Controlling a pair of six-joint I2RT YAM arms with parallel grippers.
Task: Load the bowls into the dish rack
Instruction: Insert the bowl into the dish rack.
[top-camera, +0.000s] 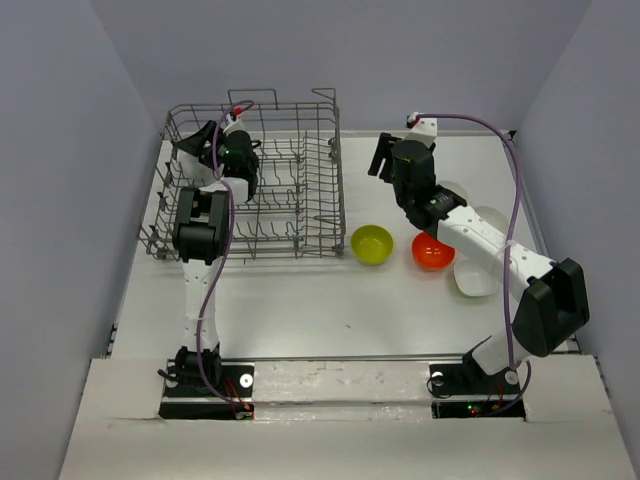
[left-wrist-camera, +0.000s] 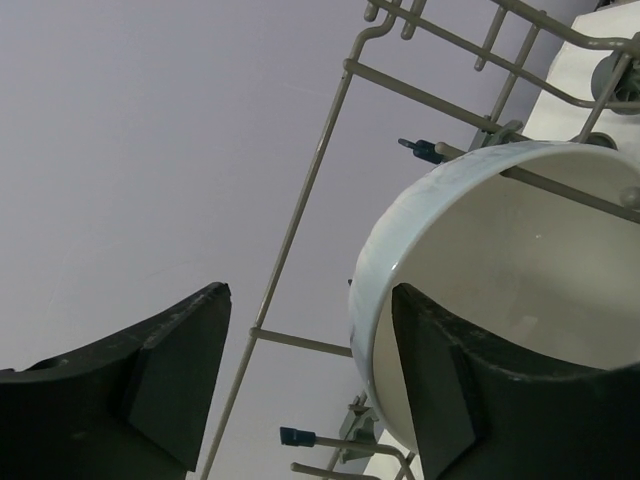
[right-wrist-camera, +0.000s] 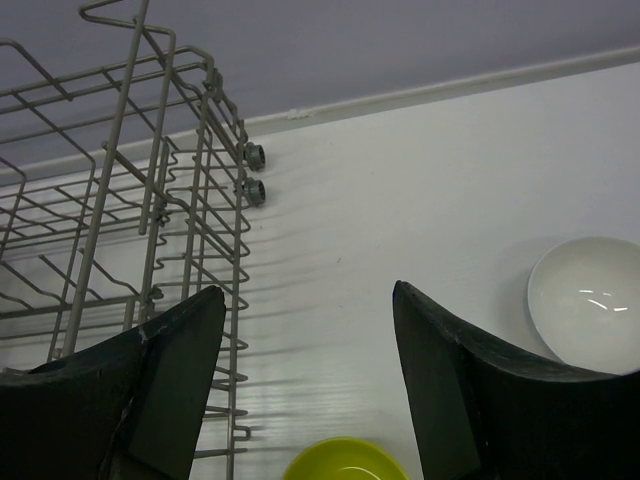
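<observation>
So, the dish rack (top-camera: 336, 190) is parked at the far left of the worktop (top-camera: 330, 310). One white bowl (left-wrist-camera: 500, 290) with a bluish rim is already tipped on its side among the wires at the rack's far left end. The left jaws are spread wide across that bowl's rim, with one finger (left-wrist-camera: 440, 390) set inside it and the other (left-wrist-camera: 175, 375) well clear outside, so nothing is gripped. Contact on the inside can't be told tbh. The right jaws are held wide too, with nothing between them, above the worktop just right of the rack. A lime-green bowl (top-camera: 371, 243) is sat near the rack, an orange-red bowl (top-camera: 432, 252) just beside it, and another white bowl (right-wrist-camera: 590, 300) further right.
</observation>
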